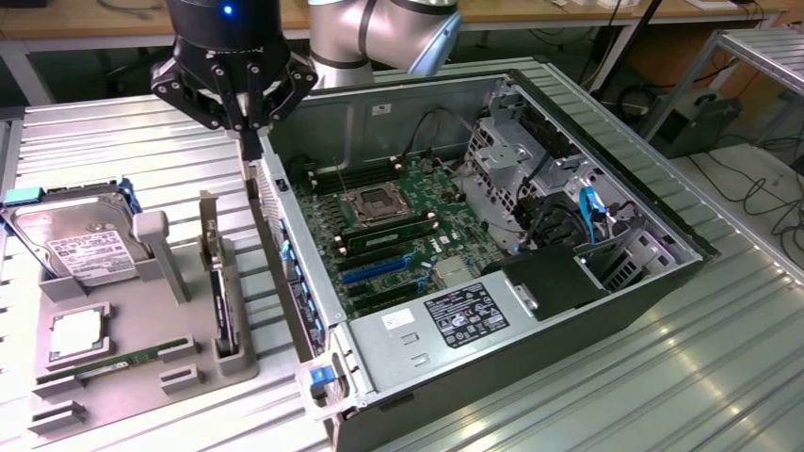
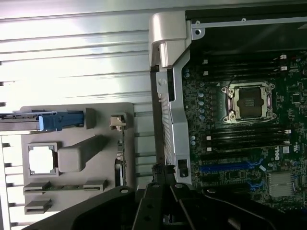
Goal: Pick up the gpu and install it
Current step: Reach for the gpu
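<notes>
gpu (image 1: 225, 311) stands on its long edge in a slot of the grey fixture tray (image 1: 188, 381), silver bracket end up toward the far side, untouched, nothing gripping it. Same tray carries the hard drive (image 1: 82, 250) in its blue caddy, a cpu chip (image 1: 75, 334) and a green RAM stick (image 1: 113, 363), all toward the exterior view's left of the card. Tray sits on the ribbed metal surface (image 1: 703, 367), just beside the open pc case (image 1: 528, 311). Inside the case the motherboard shows an empty cpu socket (image 1: 377, 204) and a free blue expansion slot (image 1: 375, 270), no card seated. gripper (image 1: 251, 141) hangs up high over the case's rear edge, between tray and board, jaws pressed together and empty. Wrist view looks straight down past the jaws with the card edge-on on the tray side and the blue slot on the other. Step in hand, as I judge it: approach to the pick, grasp not yet made, install not started. A grab here would call for the jaws to spread and line up over the card's top edge, square to its thin body, clear of the fan and of the tray post beside it.
</notes>
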`<state>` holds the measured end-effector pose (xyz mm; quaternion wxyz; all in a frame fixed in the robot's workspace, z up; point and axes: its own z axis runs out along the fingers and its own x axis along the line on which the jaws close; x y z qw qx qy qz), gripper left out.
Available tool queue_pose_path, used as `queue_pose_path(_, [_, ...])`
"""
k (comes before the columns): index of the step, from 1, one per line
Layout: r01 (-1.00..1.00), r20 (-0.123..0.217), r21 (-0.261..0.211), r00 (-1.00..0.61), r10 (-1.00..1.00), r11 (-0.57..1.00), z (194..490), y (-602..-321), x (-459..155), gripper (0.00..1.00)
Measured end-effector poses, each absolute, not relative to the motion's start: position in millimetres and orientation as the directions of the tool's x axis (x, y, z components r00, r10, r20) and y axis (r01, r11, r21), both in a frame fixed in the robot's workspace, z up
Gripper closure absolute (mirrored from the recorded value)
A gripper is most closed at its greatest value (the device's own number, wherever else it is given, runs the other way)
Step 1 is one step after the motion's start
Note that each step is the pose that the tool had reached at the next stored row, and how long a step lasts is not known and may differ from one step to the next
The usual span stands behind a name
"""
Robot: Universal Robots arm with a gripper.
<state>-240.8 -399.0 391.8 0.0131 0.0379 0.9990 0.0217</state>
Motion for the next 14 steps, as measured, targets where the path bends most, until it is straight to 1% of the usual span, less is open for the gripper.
queue_pose_path(14, [0.075,-0.024,0.044,-0.997,0.076,0.996,392,-399,-254,0.89])
